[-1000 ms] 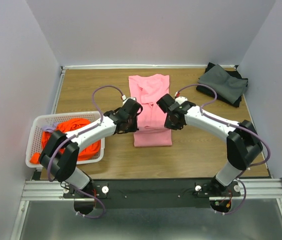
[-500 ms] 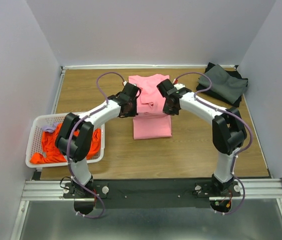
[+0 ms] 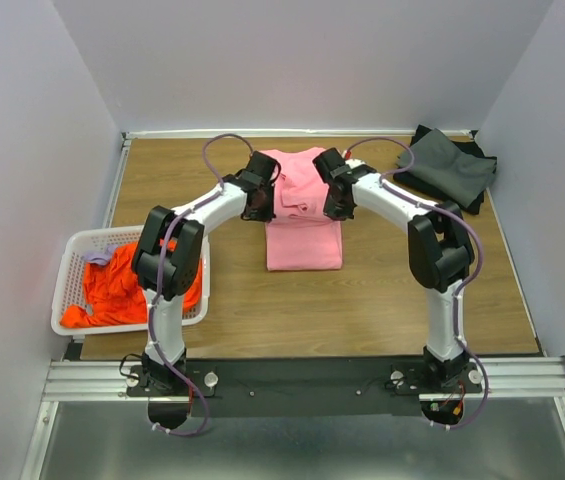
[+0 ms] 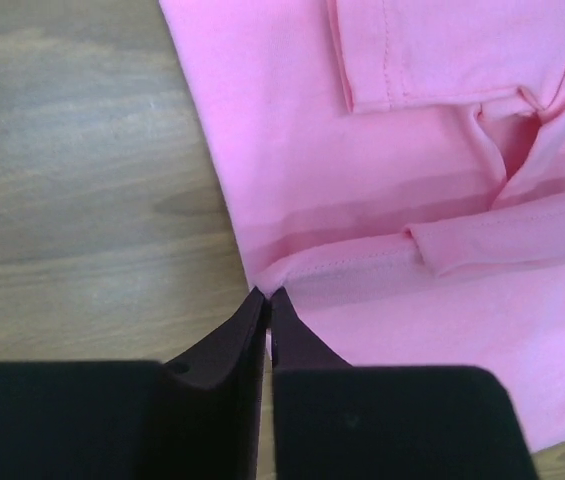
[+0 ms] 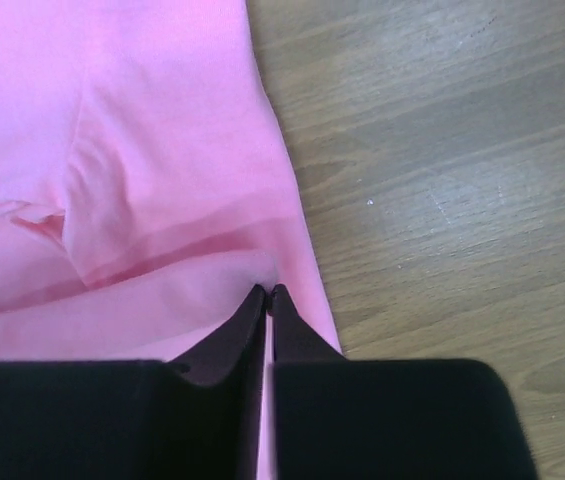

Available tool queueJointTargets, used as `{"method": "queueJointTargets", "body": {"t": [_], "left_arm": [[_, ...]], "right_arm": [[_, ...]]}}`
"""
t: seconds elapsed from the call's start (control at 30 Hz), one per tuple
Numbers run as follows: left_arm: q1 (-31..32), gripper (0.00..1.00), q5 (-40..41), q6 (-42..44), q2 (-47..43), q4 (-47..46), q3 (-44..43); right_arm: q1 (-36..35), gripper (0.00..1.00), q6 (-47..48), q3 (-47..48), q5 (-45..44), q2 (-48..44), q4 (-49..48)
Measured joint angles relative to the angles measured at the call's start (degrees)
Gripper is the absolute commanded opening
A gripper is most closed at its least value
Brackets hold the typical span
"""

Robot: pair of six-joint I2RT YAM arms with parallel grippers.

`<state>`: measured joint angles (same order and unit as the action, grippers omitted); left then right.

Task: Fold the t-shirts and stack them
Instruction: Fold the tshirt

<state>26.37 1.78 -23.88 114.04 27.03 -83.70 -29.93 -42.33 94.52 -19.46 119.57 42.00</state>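
The light pink t-shirt (image 3: 302, 215) lies lengthwise in the middle of the table, its near part doubled over the rest. My left gripper (image 3: 260, 203) is shut on a fold of its left edge (image 4: 292, 272). My right gripper (image 3: 334, 201) is shut on a fold of its right edge (image 5: 212, 262). Both hold the upper layer over the shirt's far half. The orange t-shirt (image 3: 122, 285) is crumpled in the white basket (image 3: 70, 262) at the left. Folded dark grey t-shirts (image 3: 447, 167) sit at the far right corner.
The basket stands near the table's left front edge beside my left arm. The dark pile lies close to the right wall. Bare wood shows left of the pink shirt (image 4: 82, 200) and right of it (image 5: 442, 200).
Both grippers have moved away from me toward the back wall, carrying the pink shirt's near edge over the rest. The shirt's visible length is shorter.
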Motion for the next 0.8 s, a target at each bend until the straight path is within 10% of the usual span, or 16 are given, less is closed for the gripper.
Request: {"method": "queueJointTargets", "body": {"t": [0.13,0.4,0.8], "left_arm": [[-1.6,0.92,0.4,0.8,0.5,2.1,-3.7],[-3.1,0.95,2.1,1.3,-4.0,2.5,-7.1],[0.2,0.95,0.2,-1.4,-15.9,-2.3,16.3]], "right_arm": [[1.1,0.49,0.4,2.2,0.2,0.0,0.1],[2.5,0.57,3.0,7.2,0.1,-1.2,0.1],[2.5,0.57,4.0,-10.6,7.2,-9.6,-1.9]]}}
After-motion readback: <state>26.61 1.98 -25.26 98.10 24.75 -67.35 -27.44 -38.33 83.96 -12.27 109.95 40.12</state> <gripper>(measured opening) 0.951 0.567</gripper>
